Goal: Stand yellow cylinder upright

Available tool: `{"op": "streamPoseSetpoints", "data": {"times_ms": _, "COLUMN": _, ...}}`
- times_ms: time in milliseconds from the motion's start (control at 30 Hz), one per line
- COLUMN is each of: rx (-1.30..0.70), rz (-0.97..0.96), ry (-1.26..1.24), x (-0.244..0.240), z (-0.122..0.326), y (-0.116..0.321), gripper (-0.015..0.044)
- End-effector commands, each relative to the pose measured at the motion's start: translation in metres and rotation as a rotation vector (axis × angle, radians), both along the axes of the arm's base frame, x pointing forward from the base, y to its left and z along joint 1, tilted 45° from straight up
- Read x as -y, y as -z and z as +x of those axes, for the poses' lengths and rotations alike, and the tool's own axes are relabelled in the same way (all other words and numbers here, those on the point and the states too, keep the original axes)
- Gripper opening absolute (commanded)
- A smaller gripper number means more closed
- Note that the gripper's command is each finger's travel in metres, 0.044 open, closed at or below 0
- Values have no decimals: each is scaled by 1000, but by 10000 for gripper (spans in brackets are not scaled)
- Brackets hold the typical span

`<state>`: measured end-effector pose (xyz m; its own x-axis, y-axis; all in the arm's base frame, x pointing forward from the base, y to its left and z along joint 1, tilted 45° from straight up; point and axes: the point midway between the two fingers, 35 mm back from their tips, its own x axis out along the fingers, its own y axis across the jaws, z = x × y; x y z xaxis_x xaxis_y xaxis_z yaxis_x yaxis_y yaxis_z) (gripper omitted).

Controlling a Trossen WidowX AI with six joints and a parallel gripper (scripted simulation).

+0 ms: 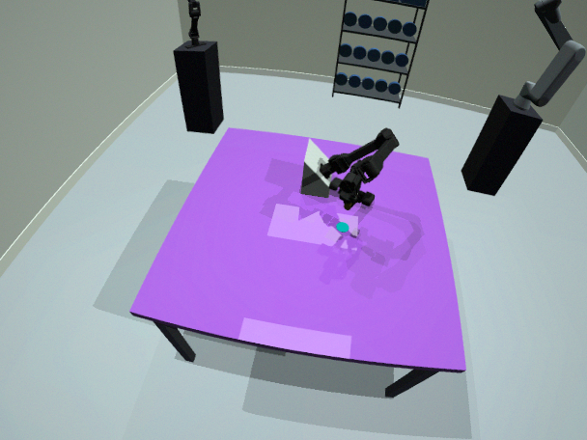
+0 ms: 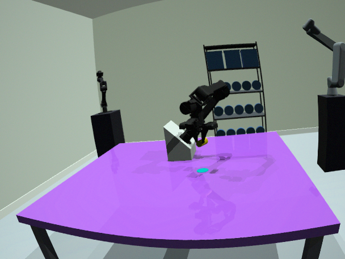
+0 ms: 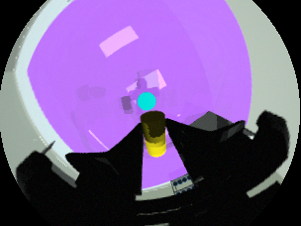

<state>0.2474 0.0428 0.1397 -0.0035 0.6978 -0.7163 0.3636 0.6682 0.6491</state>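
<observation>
The yellow tall cylinder (image 1: 348, 206) (image 2: 201, 143) (image 3: 156, 149) is held in the air, well tilted and nearer lying than upright in the exterior view. My gripper (image 2: 199, 141) (image 3: 153, 124) is shut on it, with one finger on each side in the wrist view. The cyan circle (image 1: 342, 227) (image 2: 202, 170) (image 3: 147, 101) lies flat on the table with nothing standing on it. The cylinder hangs above and behind the circle, toward the arm's side. The arm hides part of the cylinder in the top and exterior views.
A pale grey block with a sloping top (image 1: 315, 186) (image 2: 179, 153) (image 3: 210, 121) stands on the purple table (image 1: 232, 285) (image 2: 113, 199), close beside the gripper, left of it in the top and exterior views. Two other arms on black pedestals (image 1: 199, 89) (image 1: 502, 145) and a shelf rack stand beyond the table.
</observation>
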Motion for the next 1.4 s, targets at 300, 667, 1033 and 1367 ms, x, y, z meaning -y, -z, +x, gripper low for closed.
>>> {"op": "streamPoseSetpoints", "data": {"times_ms": 300, "rx": -4, "rz": -82, "ry": -25, "x": -5, "z": -9, "y": 8, "gripper": 105}}
{"op": "streamPoseSetpoints", "data": {"times_ms": 667, "rx": -1, "rz": -155, "ry": -39, "x": -7, "z": -14, "y": 15, "gripper": 105}}
{"op": "streamPoseSetpoints", "data": {"times_ms": 1033, "rx": 7, "rz": -228, "ry": -48, "x": -9, "z": -19, "y": 22, "gripper": 105}}
{"op": "streamPoseSetpoints", "data": {"times_ms": 1367, "rx": 19, "rz": -293, "ry": -51, "x": -10, "z": -22, "y": 27, "gripper": 105}}
